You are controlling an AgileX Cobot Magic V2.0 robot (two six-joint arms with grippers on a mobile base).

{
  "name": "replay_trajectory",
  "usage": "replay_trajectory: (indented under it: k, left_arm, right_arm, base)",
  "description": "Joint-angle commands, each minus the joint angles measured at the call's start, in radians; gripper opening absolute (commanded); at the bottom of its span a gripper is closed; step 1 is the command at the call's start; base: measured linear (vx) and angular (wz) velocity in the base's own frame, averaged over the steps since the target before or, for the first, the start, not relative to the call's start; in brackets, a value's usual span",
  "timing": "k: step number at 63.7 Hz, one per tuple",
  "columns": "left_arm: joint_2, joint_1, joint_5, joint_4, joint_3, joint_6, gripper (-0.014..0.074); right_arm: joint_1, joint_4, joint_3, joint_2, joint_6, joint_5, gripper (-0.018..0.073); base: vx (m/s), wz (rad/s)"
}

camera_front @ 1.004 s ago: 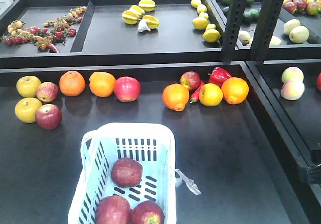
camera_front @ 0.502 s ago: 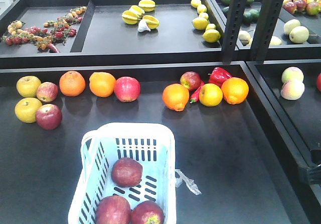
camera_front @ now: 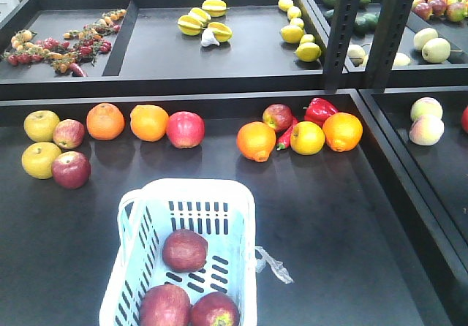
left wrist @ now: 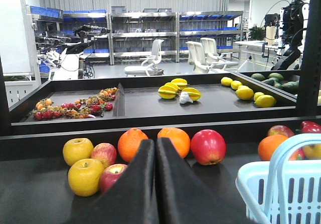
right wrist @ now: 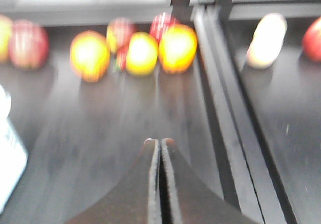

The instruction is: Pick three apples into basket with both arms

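Note:
The pale blue-white basket (camera_front: 191, 189) stands at the front of the dark tray, with a scrap of clear film (camera_front: 274, 263) at its right side. Three dark red apples lie inside it: one in the middle (camera_front: 184, 250) and two at the near end (camera_front: 164, 305) (camera_front: 215, 311). Neither arm shows in the front view. My left gripper (left wrist: 155, 141) is shut and empty, low over the tray left of the basket (left wrist: 251, 184). My right gripper (right wrist: 160, 141) is shut and empty over bare tray; its view is blurred, with the basket's corner (right wrist: 9, 156) at the left.
Yellow apples (camera_front: 42, 126), red apples (camera_front: 71, 169) (camera_front: 186, 129) and oranges (camera_front: 105, 120) lie along the tray's back. An orange (camera_front: 256, 140), an apple and a red pepper (camera_front: 319, 110) lie right of them. Black posts (camera_front: 344, 30) and a raised divider (camera_front: 398, 158) stand at the right.
The black arm part at the right edge of the front view has gone out of view. The basket and fruit have not moved.

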Motion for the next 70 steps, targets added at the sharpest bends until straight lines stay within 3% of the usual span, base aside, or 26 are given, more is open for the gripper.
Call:
replay_trajectory:
  k: [1, 16, 24, 40, 70]
  left_arm:
    - [-0.015, 0.005, -0.070, -0.007, 0.023, -0.009, -0.0006]
    - [-0.015, 0.005, -0.070, -0.007, 0.023, -0.009, -0.0006]
    - [-0.015, 0.005, -0.070, -0.007, 0.023, -0.009, -0.0006]
    - [-0.015, 0.005, -0.070, -0.007, 0.023, -0.009, -0.0006]
    - [-0.015, 0.005, -0.070, -0.007, 0.023, -0.009, -0.0006]
  right_arm:
    - [-0.007, -0.033, 0.058, -0.108, 0.022, -0.152, -0.0009]
    - [-0.007, -0.180, 0.212, -0.385, 0.189, -0.164, -0.0009]
    - [-0.007, -0.180, 0.275, -0.486, 0.202, -0.185, -0.0009]
    - [-0.007, -0.176, 0.307, -0.483, 0.222, -0.278, -0.0009]
    - [-0.007, -0.176, 0.307, -0.483, 0.222, -0.281, -0.0009]
  base:
    - [0.00, 0.00]
    - [0.00, 0.00]
    - [0.00, 0.00]
    - [0.00, 0.00]
    - [0.00, 0.00]
